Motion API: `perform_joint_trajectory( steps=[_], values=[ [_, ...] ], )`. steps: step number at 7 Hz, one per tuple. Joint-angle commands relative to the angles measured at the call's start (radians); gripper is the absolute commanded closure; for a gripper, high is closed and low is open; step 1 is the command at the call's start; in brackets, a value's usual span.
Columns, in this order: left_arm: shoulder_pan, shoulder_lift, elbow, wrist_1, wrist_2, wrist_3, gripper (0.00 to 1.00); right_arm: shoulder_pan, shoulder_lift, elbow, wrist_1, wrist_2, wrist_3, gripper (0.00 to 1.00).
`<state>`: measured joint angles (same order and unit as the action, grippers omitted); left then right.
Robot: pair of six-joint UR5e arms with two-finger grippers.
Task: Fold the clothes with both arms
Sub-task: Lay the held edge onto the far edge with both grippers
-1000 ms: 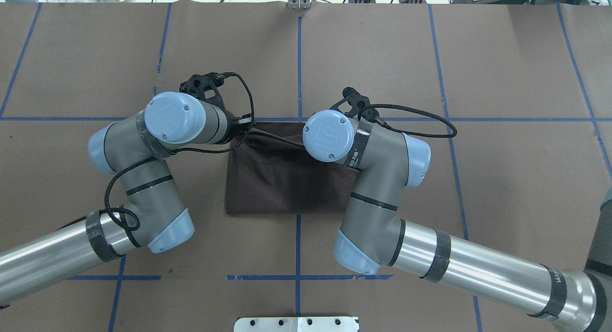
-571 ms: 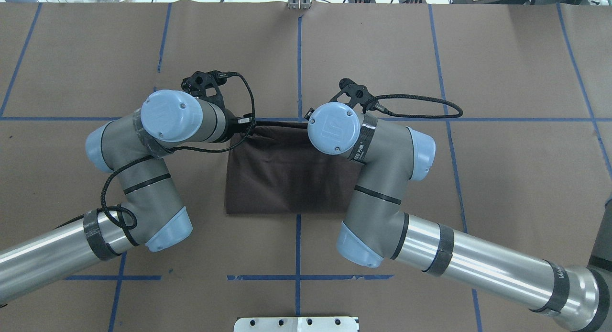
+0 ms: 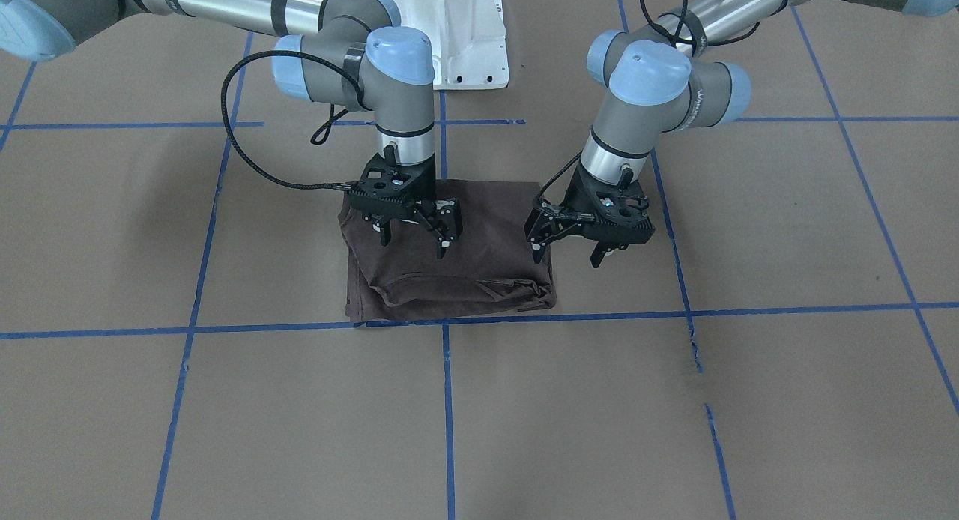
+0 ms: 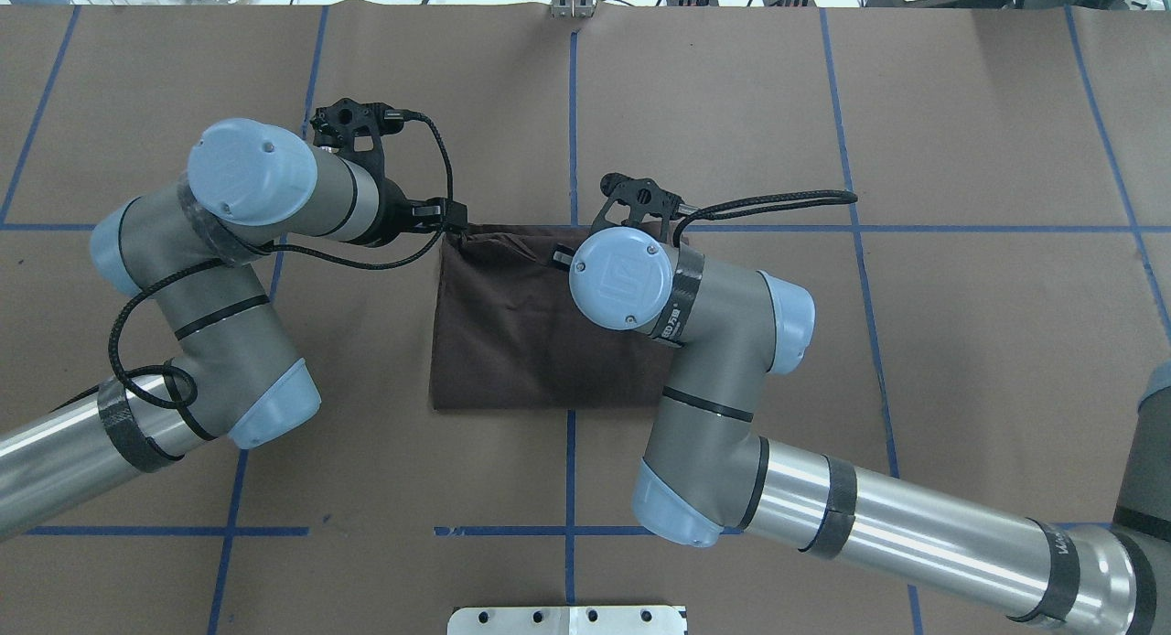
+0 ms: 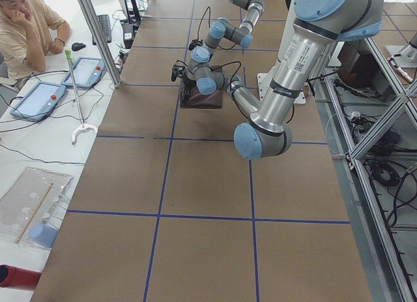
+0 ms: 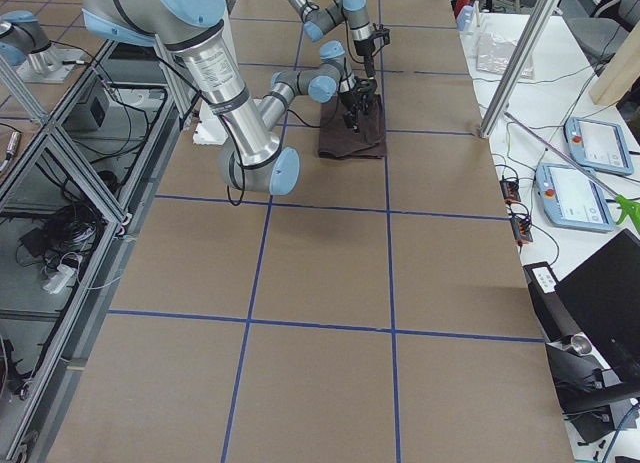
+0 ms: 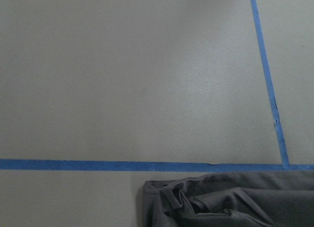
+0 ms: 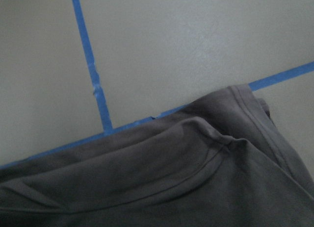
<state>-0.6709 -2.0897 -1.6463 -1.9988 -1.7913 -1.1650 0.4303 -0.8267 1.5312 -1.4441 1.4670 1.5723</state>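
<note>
The dark brown T-shirt (image 3: 449,280) lies folded into a small rectangle on the brown table; it also shows in the overhead view (image 4: 521,342). Its far edge is rumpled, as the left wrist view (image 7: 221,205) and the right wrist view (image 8: 171,188) show. My right gripper (image 3: 413,244) is open and empty, hovering just above the shirt's middle. My left gripper (image 3: 568,256) is open and empty, above the table at the shirt's side edge. In the overhead view both grippers are partly hidden under their wrists.
Blue tape lines (image 3: 449,321) cross the brown paper table. The white pedestal base (image 3: 449,40) stands behind the shirt. A metal plate (image 4: 567,619) sits at the robot's edge. An operator (image 5: 26,21) sits with tablets (image 5: 39,100) beyond the far edge.
My left arm has swung left and off the shirt's corner. My right wrist has shifted slightly left and back over the shirt. The shirt's far edge, taut before, now lies slack.
</note>
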Motion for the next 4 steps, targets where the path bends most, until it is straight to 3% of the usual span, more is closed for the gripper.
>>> perform_joint_trajectory(
  steps=[1,4],
  values=[
    [-0.004,0.003,-0.003,-0.002,-0.008,0.002,0.0,-0.012,-0.003,-0.051,0.004,-0.004,-0.223,0.0],
    [-0.006,0.007,-0.016,-0.002,-0.007,-0.001,0.0,0.07,0.0,-0.161,0.002,0.001,-0.301,0.0]
  ],
)
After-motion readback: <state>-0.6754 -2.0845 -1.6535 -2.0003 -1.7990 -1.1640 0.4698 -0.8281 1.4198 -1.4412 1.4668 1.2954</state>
